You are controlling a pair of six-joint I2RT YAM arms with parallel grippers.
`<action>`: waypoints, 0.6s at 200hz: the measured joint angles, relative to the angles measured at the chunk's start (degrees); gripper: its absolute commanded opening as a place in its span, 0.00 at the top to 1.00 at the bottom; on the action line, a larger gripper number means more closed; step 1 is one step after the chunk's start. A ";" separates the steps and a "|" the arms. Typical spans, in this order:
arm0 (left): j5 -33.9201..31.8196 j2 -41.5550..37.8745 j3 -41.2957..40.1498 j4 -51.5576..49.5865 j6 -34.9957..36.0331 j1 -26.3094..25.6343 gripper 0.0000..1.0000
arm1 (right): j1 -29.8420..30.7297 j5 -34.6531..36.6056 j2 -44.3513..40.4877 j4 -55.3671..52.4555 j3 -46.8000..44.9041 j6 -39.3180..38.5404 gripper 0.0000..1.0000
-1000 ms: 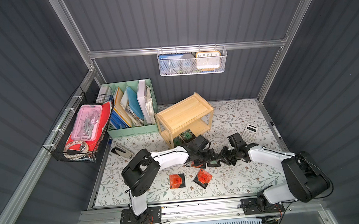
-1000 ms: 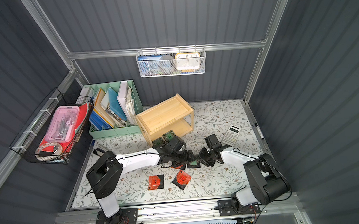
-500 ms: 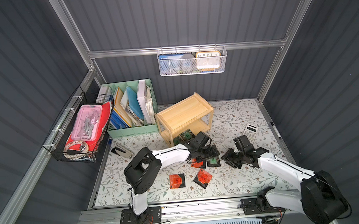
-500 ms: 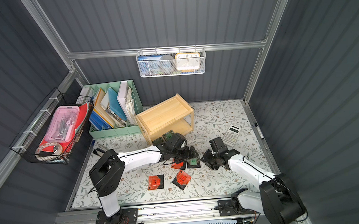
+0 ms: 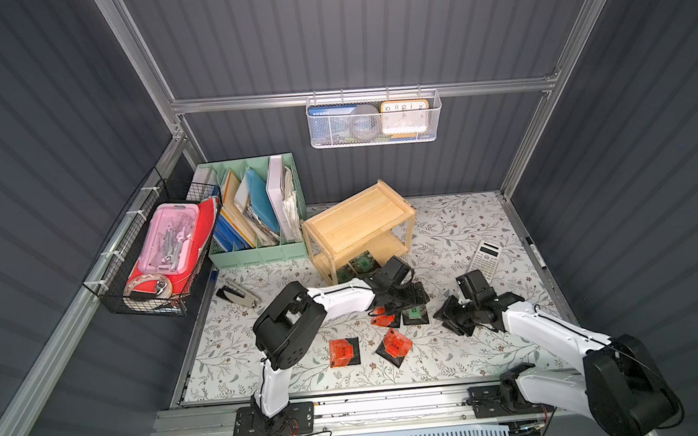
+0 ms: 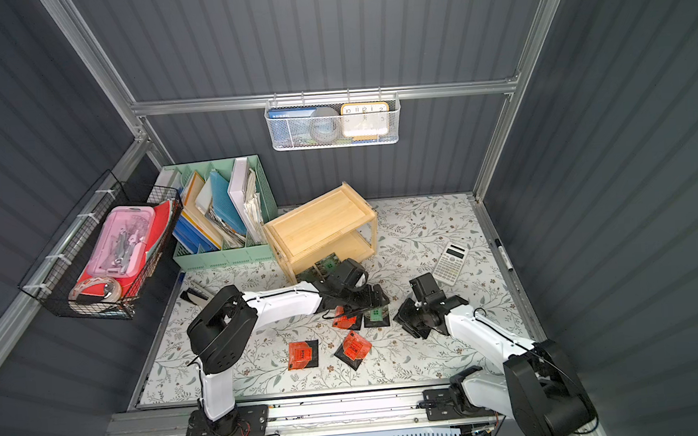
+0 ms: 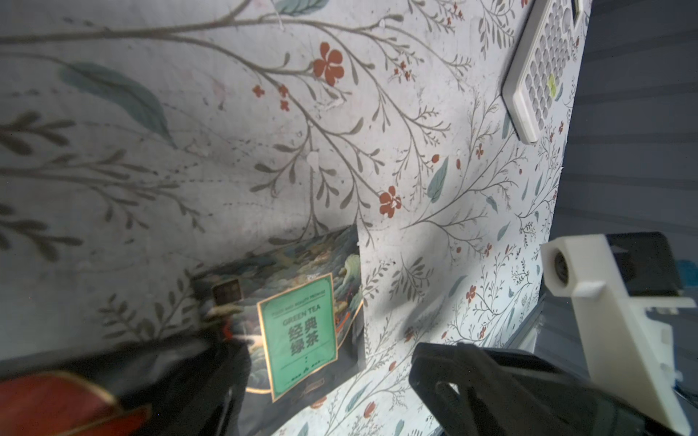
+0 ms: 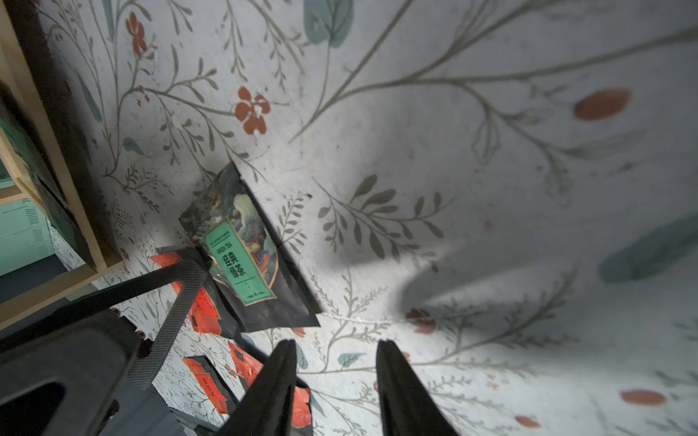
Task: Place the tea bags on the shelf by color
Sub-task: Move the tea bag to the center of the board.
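A floral-print mat (image 5: 464,228) covers the table inside dark grey ribbed walls (image 5: 369,39), with the pale wooden shelf (image 5: 355,218) at the back beside a mint file organizer (image 5: 258,255). Two green tea bags (image 5: 360,263) lie on its lower board, while a third green tea bag (image 5: 415,315) and three orange tea bags (image 5: 343,352) lie on the mat in front. The left gripper (image 7: 323,355) hangs wide open and empty over that third bag; the right gripper (image 8: 334,349) is partly open and empty just beside it

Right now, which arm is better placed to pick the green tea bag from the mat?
Left, probably. The left gripper hangs open over the green tea bag; the right gripper is farther off, open and empty.
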 measured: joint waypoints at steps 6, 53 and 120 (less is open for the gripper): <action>0.11 0.20 0.09 0.07 0.00 0.04 0.10 | 0.00 -0.20 0.00 0.15 -0.13 0.07 0.60; 0.33 1.27 0.15 0.26 -0.22 0.52 0.10 | -0.09 -1.88 0.24 3.30 -1.40 1.70 0.60; 0.57 1.31 0.15 0.28 -0.66 0.68 0.10 | -0.15 -4.24 2.54 9.27 -3.26 4.37 0.61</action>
